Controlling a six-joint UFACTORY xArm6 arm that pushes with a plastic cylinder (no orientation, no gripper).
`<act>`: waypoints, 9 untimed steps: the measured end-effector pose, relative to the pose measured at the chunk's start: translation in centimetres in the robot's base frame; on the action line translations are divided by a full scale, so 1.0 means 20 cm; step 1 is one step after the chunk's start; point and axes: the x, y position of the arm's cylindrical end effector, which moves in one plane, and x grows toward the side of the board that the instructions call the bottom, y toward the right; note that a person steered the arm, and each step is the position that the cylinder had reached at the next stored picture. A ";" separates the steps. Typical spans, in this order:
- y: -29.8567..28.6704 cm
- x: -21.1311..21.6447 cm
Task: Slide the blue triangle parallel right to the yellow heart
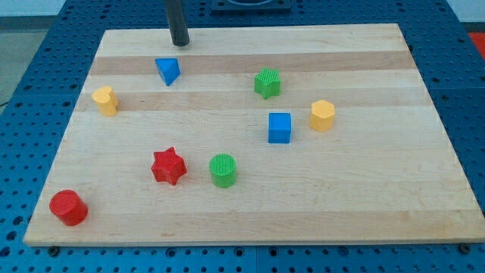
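The blue triangle (168,70) lies near the board's top-left corner, one corner pointing toward the view's bottom; its long axis cannot be made out. It sits just below my tip (180,43), apart from it. My tip is a bare dark rod holding nothing, resting near the top edge of the pale wooden board (341,197). The yellow heart (105,100) lies near the left edge, below and left of the triangle. Both blocks look like smooth plastic.
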 end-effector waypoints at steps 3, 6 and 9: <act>-0.04 0.00; 0.07 0.53; 0.15 0.90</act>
